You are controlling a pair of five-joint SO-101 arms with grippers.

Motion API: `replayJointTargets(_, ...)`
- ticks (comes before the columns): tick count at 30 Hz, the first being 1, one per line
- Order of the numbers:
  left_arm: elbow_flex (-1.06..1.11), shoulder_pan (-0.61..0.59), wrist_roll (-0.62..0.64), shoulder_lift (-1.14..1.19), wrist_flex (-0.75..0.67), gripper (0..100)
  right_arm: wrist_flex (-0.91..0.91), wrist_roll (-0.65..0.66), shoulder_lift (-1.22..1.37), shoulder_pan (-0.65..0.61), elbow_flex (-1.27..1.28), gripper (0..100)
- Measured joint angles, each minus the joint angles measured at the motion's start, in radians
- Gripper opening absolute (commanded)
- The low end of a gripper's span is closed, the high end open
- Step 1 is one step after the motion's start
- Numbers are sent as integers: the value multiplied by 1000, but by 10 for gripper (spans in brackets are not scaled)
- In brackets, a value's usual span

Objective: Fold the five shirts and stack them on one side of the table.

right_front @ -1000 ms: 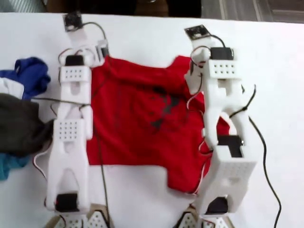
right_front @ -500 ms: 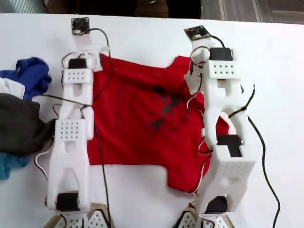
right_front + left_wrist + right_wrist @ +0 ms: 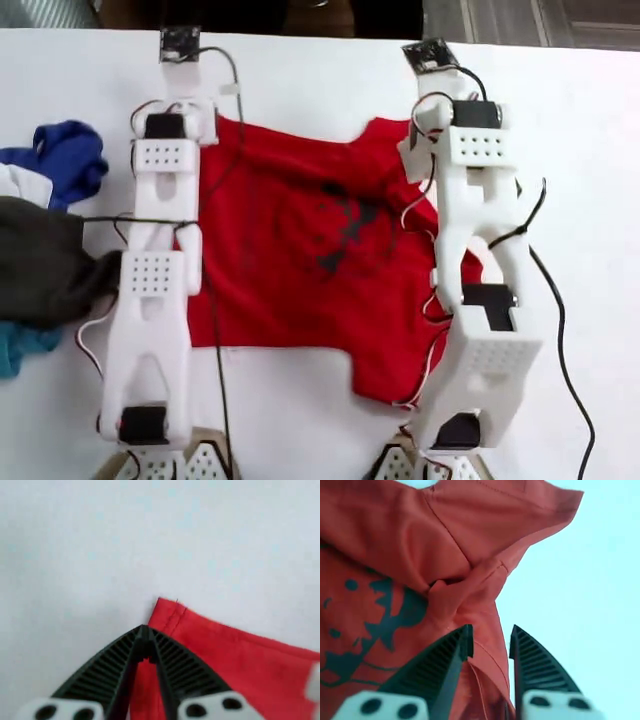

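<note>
Closest to me, past the bases of the two arms, the near hem of the red shirt (image 3: 300, 240) lies flat on the white table (image 3: 320, 70). The shirt is spread open between the arms with its dark print facing up, though it bunches a little along the right arm's side. Off by the left arm sits a heap (image 3: 40, 260) of what look like four more shirts: a teal one, a dark one on top, then a white one and a blue one (image 3: 65, 155) farther back, all crumpled. At the shirt's far edge both claws are at work. The left claw (image 3: 145, 630) is pressed together, with red cloth caught between its jaws just behind the far corner on its side. The right claw (image 3: 491, 632) is spread, its jaws straddling a rumpled edge of the shirt by the sleeve without pinching it. As I read it, the job has barely begun. Nothing is folded and there is no neat stack anywhere on the table. The red shirt seems to be only at its first fold, and the four in the heap are all untouched.
</note>
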Motion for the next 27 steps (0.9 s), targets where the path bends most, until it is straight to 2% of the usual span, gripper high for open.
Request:
replayJointTargets(3, 6, 6, 0, 2, -80, 251, -3, 0, 0, 5, 2, 126)
replayJointTargets(7, 35, 17, 0, 37, -92, 257, -3, 0, 0, 26, 2, 126)
replayJointTargets(14, 68, 12, -98, 29, 107, 253, -3, 0, 0, 60, 2, 126)
replayJointTargets(16, 68, 12, -149, 11, 175, 209, -3, 0, 0, 60, 2, 126)
replayJointTargets(20, 64, 29, -261, -26, 347, 53, -3, 0, 0, 60, 2, 126)
replayJointTargets(21, 64, 40, -287, -32, 391, 43, -3, 0, 0, 60, 2, 126)
replayJointTargets(23, 64, 58, -319, -40, 465, 69, -3, 0, 0, 60, 2, 126)
replayJointTargets(27, 46, 66, -331, -40, 491, 222, -3, 0, 0, 60, 2, 126)
